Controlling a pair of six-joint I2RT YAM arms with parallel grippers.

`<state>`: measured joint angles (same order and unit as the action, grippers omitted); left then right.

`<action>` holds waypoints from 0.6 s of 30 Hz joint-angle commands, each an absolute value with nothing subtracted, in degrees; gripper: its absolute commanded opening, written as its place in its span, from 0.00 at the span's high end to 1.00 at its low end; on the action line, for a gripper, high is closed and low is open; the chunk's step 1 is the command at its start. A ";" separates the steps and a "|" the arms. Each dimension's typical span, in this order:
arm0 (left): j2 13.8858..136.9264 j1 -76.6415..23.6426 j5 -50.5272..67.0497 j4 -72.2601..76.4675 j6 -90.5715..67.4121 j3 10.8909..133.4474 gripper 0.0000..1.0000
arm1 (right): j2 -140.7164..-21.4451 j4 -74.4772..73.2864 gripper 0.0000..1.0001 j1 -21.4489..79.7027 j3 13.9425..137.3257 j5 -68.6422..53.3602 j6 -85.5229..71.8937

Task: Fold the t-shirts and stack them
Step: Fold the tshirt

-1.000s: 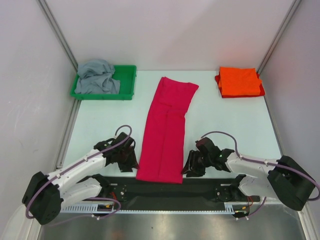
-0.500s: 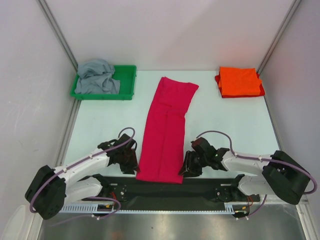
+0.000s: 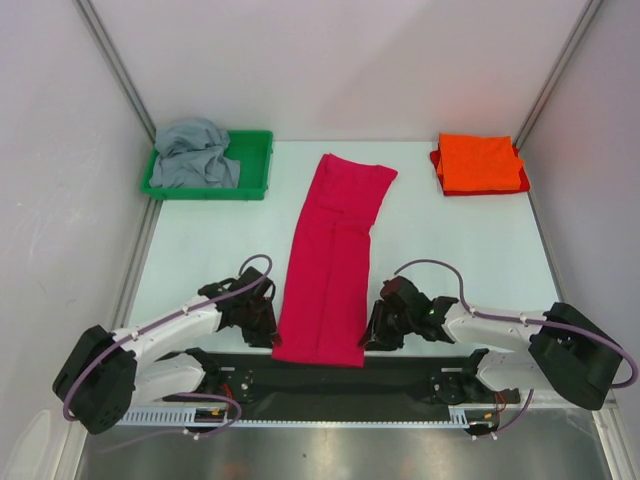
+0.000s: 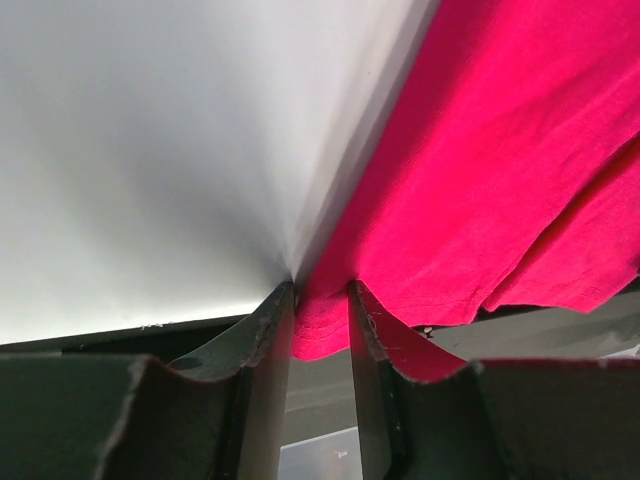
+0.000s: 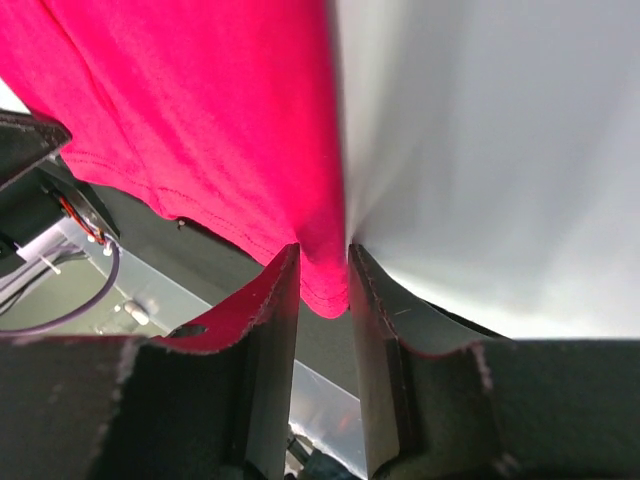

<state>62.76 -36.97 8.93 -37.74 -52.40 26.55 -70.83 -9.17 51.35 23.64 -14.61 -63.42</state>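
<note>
The crimson-pink t-shirt (image 3: 330, 250) lies folded into a long strip down the middle of the table, its near end at the front edge. My left gripper (image 3: 272, 328) is at the strip's near left corner. In the left wrist view the jaws (image 4: 320, 300) are still open around the bunched hem (image 4: 322, 330). My right gripper (image 3: 371, 336) is at the near right corner, where its jaws (image 5: 322, 262) are still part open around a lobe of the cloth (image 5: 325, 275). The orange t-shirt (image 3: 480, 163) lies folded at the back right. The grey t-shirt (image 3: 193, 155) is crumpled in the tray.
A green plastic tray (image 3: 256, 160) stands at the back left. White walls with metal posts close in the table on three sides. A black strip (image 3: 320, 368) with the arm bases runs along the near edge.
Both grippers have stayed at the near corners of the crimson-pink shirt and their jaws have narrowed on the cloth. The shirt itself lies as before.
</note>
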 commanded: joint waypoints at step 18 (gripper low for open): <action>64.34 -36.04 8.26 -36.47 -51.06 25.93 0.91 | -74.62 -10.37 0.92 52.91 22.76 -10.11 -65.22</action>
<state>64.25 -36.67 10.26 -36.49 -52.21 26.52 -74.06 -4.93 53.30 23.70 -14.20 -65.76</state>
